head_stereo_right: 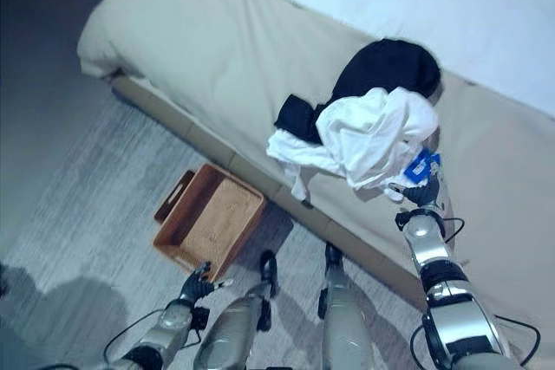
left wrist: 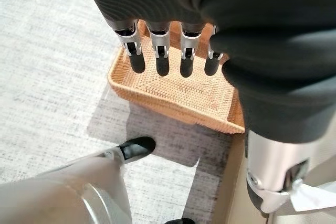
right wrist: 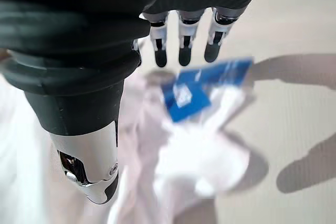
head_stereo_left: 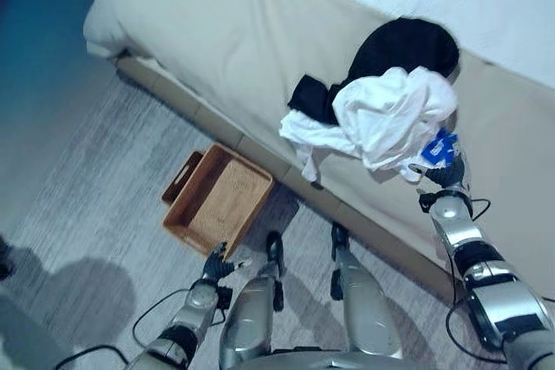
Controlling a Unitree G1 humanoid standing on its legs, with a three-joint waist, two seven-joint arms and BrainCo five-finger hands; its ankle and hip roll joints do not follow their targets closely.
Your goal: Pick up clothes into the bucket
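Bed, beige-covered with a pale sheet toward the upper right of the head views, takes up the upper half of the frame; we list it as the surface that carries the clothes. Floor, grey carpet, fills the lower left.

Basket, woven and brown with a dark handle at its far end, sits on the floor just beside the bed's base, left of centre. We take it as the bucket of the task; nothing lies in it yet, and its place near the bed edge should keep the carry short.

Black garment, bunched at the upper right of the bed, lies partly under the white one. White garment, crumpled in a heap over it, has a loose end trailing toward the bed's edge. Blue tag sits at the heap's lower right corner, just under our right fingertips.

Right hand, reaching from the lower right, hovers at that tagged corner with fingers straight and apart, gripping nothing; we judge it placed for a first grasp of the white cloth. Left hand, low at the bottom left, hangs above the basket's near rim, fingers relaxed and empty, idle.
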